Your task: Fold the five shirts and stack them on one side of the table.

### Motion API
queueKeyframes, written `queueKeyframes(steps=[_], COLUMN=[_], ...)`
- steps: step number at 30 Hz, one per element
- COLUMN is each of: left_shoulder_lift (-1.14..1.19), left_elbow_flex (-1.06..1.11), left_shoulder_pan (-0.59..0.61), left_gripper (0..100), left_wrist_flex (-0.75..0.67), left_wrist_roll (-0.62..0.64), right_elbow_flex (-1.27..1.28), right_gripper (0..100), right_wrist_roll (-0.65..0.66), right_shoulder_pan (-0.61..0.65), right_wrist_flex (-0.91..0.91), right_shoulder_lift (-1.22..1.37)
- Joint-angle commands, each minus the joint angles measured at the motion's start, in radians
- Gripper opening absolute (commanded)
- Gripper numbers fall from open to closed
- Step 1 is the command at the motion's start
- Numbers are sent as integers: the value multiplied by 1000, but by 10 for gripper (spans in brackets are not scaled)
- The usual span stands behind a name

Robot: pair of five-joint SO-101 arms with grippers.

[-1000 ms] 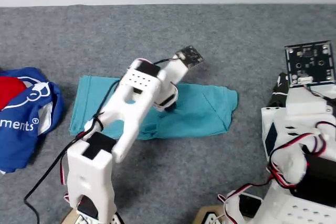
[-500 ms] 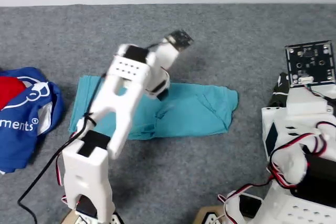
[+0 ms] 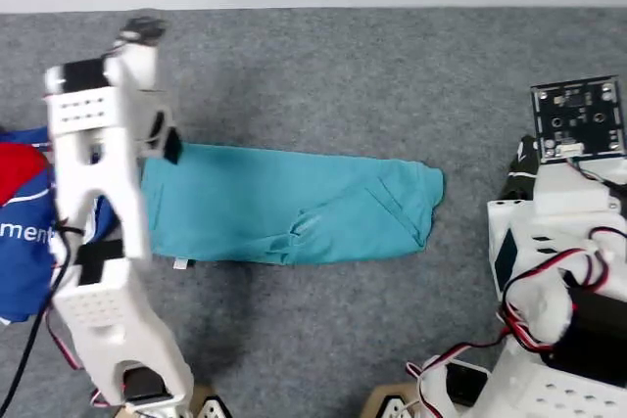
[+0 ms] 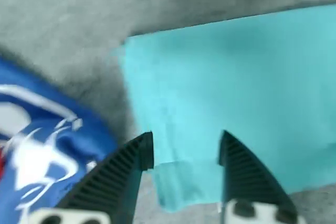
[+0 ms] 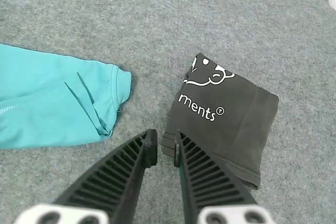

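The teal shirt [image 3: 294, 205] lies flat on the counter [image 3: 392, 75] as a long folded band. A blue shirt [image 4: 37, 129] is bunched just beside one short end, and a black shirt [image 5: 220, 124], already folded, sits near the other. The left fingers [image 4: 144, 148] are held wide apart above the band's end by the blue shirt, with nothing gripped. The right fingers [image 5: 148, 148] are almost closed and empty, poised over the counter between the teal shirt's other end and the black shirt. The fabric is judged light, thin and limp, so it can be expected to sag and drag when lifted. A pinch is best taken at a corner of the short end, through all layers, so that the fold is not pulled open.
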State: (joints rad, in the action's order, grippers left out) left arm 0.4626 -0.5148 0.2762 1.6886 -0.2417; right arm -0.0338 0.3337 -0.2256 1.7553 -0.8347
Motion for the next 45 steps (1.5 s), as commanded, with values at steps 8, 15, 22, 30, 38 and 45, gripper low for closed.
queueKeyframes(steps=[8, 15, 22, 30, 38, 45], left_shoulder_lift=[199, 316, 445, 436, 290, 238], left_elbow_flex=[-39, -38, -42, -88, -87, -88], left_shoulder_pan=[86, 84, 86, 40, 91, 107], left_gripper=[233, 232, 170, 3, 5, 4], left_wrist_flex=[-41, -77, -31, 38, 57, 66], left_wrist_roll=[-64, -60, -63, -106, -107, -107], right_elbow_flex=[-3, -3, -3, -3, -3, -3], right_gripper=[75, 75, 75, 75, 75, 75], right_wrist_roll=[-8, -5, -3, -3, -3, -2], right_shoulder_pan=[-8, -8, -8, -8, -8, -8], right_wrist_flex=[39, 39, 39, 39, 39, 39], right_shoulder_lift=[2, 2, 2, 1, 1, 2])
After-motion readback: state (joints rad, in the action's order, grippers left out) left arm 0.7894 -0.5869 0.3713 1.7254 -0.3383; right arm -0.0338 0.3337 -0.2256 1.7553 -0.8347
